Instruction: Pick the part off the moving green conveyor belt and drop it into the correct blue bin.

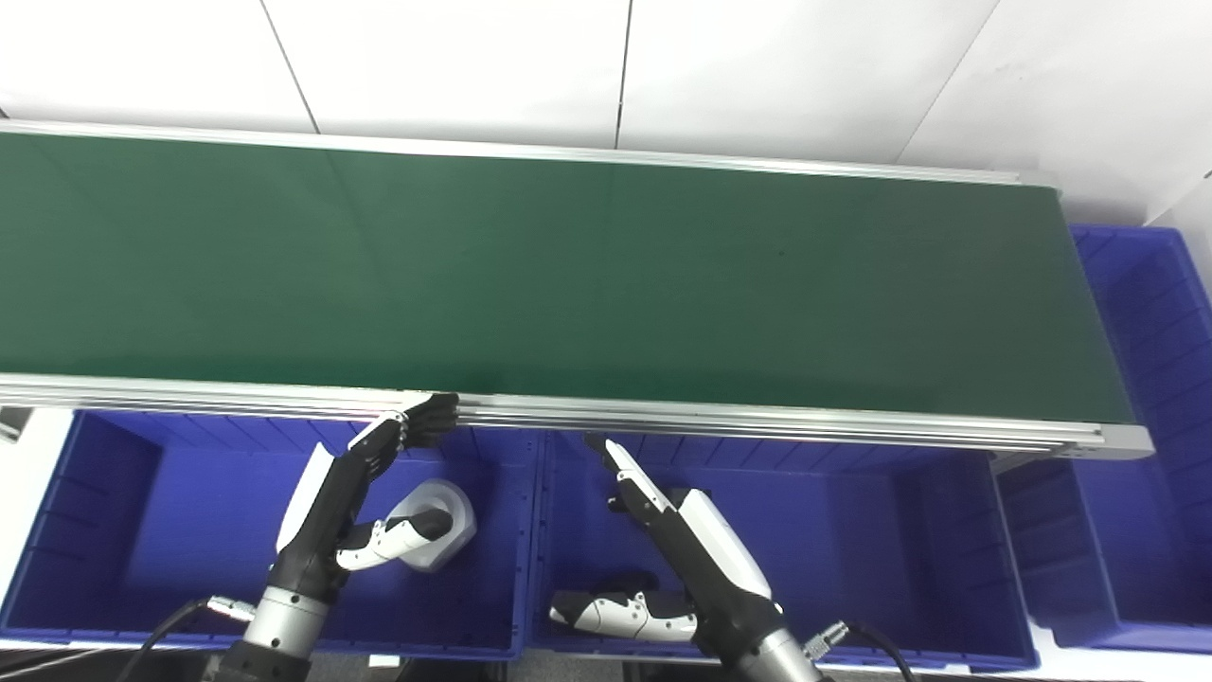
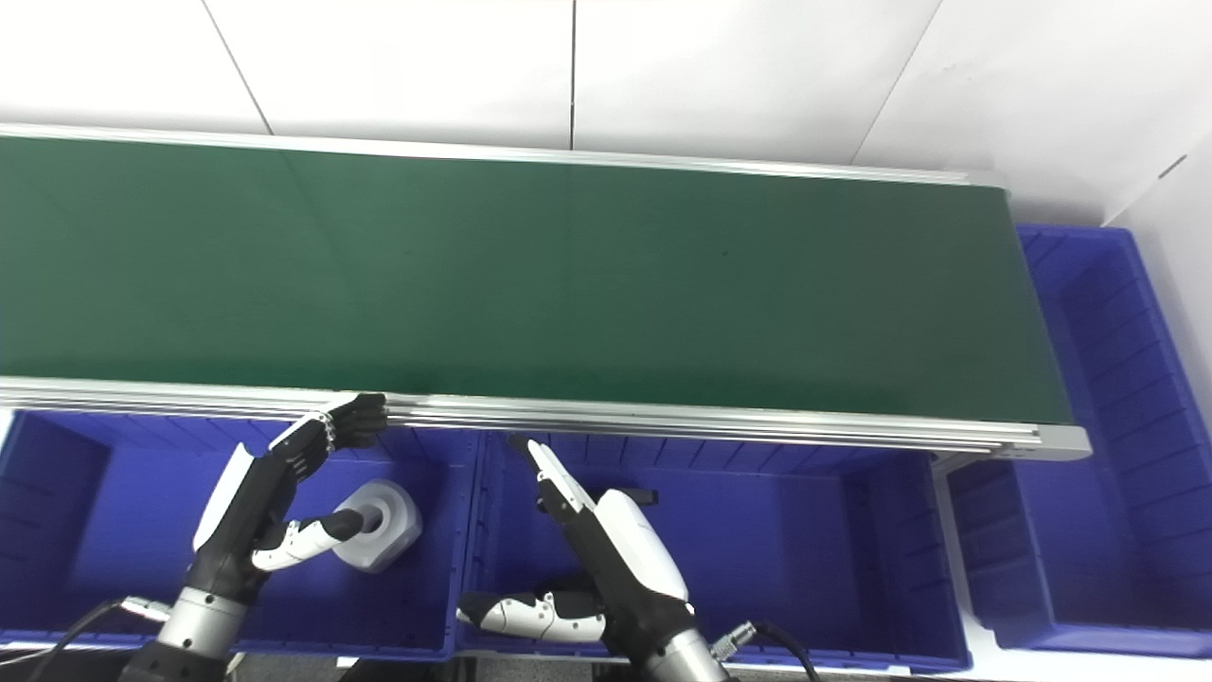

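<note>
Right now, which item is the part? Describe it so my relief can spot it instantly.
Find the green conveyor belt, then the row of blue bins below its near rail. In the leftmost bin, beside the left hand thumb, sits the pale grey rounded part. It is the only loose object in that bin.

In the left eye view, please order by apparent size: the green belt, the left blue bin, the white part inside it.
1. green belt
2. left blue bin
3. white part, by far the smallest, beside the left hand
</note>
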Controlling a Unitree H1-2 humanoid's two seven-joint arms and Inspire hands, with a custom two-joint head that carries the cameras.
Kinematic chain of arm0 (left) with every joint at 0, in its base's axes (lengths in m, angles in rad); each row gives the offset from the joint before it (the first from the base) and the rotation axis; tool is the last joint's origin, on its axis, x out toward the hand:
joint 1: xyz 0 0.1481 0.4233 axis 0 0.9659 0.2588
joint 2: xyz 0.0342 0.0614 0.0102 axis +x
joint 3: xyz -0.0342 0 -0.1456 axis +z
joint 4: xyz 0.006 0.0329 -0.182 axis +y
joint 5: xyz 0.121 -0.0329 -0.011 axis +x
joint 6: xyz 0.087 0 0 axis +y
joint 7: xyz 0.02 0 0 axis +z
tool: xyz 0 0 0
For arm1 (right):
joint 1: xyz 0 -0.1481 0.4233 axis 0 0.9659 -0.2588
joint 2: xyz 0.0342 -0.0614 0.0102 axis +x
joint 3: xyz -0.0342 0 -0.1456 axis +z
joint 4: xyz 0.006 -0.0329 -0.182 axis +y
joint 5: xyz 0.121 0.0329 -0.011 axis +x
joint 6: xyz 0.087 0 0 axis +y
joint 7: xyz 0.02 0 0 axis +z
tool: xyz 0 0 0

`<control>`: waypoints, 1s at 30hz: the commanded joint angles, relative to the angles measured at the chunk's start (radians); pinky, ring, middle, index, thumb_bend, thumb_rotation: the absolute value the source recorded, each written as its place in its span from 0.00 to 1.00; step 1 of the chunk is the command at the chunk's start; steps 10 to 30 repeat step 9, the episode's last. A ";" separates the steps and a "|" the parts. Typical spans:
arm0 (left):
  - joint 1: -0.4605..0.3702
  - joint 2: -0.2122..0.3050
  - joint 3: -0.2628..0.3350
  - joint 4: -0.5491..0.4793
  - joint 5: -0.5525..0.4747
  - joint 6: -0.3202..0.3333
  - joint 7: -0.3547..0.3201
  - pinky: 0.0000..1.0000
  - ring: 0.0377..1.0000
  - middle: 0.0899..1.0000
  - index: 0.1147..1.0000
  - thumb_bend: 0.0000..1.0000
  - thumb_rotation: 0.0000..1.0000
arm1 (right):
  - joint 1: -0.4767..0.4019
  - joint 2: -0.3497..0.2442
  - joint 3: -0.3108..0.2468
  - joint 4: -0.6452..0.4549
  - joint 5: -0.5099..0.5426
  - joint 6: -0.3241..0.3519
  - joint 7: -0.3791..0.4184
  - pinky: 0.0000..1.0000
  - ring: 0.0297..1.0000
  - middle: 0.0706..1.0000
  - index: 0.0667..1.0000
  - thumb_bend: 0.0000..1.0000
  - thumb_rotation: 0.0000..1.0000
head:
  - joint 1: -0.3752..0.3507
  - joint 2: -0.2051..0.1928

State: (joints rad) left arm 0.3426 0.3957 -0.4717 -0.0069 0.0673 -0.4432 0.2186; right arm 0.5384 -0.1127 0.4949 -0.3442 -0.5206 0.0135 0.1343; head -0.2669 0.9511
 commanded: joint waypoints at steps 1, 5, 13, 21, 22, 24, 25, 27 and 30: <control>0.004 -0.001 0.006 -0.009 0.012 -0.027 0.006 0.73 0.76 0.76 0.76 0.72 0.73 | -0.005 0.009 0.005 -0.006 0.015 -0.041 -0.014 0.78 0.96 1.00 1.00 0.89 0.60 | 0.011 -0.005; -0.002 -0.002 -0.006 0.005 0.033 -0.027 0.028 0.73 0.75 0.76 0.76 0.73 0.74 | -0.021 0.014 -0.012 0.022 0.044 -0.027 -0.013 0.82 0.98 1.00 1.00 0.88 0.58 | 0.023 -0.015; -0.011 0.013 -0.021 0.017 0.042 -0.027 0.038 0.74 0.76 0.77 0.77 0.73 0.75 | -0.025 0.024 -0.024 0.036 0.038 -0.024 -0.031 0.81 0.97 1.00 1.00 0.87 0.58 | 0.021 -0.025; -0.011 0.013 -0.021 0.017 0.042 -0.027 0.038 0.74 0.76 0.77 0.77 0.73 0.75 | -0.025 0.024 -0.024 0.036 0.038 -0.024 -0.031 0.81 0.97 1.00 1.00 0.87 0.58 | 0.021 -0.025; -0.011 0.013 -0.021 0.017 0.042 -0.027 0.038 0.74 0.76 0.77 0.77 0.73 0.75 | -0.025 0.024 -0.024 0.036 0.038 -0.024 -0.031 0.81 0.97 1.00 1.00 0.87 0.58 | 0.021 -0.025; -0.011 0.013 -0.021 0.017 0.042 -0.027 0.038 0.74 0.76 0.77 0.77 0.73 0.75 | -0.025 0.024 -0.024 0.036 0.038 -0.024 -0.031 0.81 0.97 1.00 1.00 0.87 0.58 | 0.021 -0.025; -0.011 0.013 -0.021 0.017 0.042 -0.027 0.038 0.74 0.76 0.77 0.77 0.73 0.75 | -0.025 0.024 -0.024 0.036 0.038 -0.024 -0.031 0.81 0.97 1.00 1.00 0.87 0.58 | 0.021 -0.025; -0.011 0.013 -0.021 0.017 0.042 -0.027 0.038 0.74 0.76 0.77 0.77 0.73 0.75 | -0.025 0.024 -0.024 0.036 0.038 -0.024 -0.031 0.81 0.97 1.00 1.00 0.87 0.58 | 0.021 -0.025; -0.011 0.013 -0.021 0.017 0.042 -0.027 0.038 0.74 0.76 0.77 0.77 0.73 0.75 | -0.025 0.024 -0.024 0.036 0.038 -0.024 -0.031 0.81 0.97 1.00 1.00 0.87 0.58 | 0.021 -0.025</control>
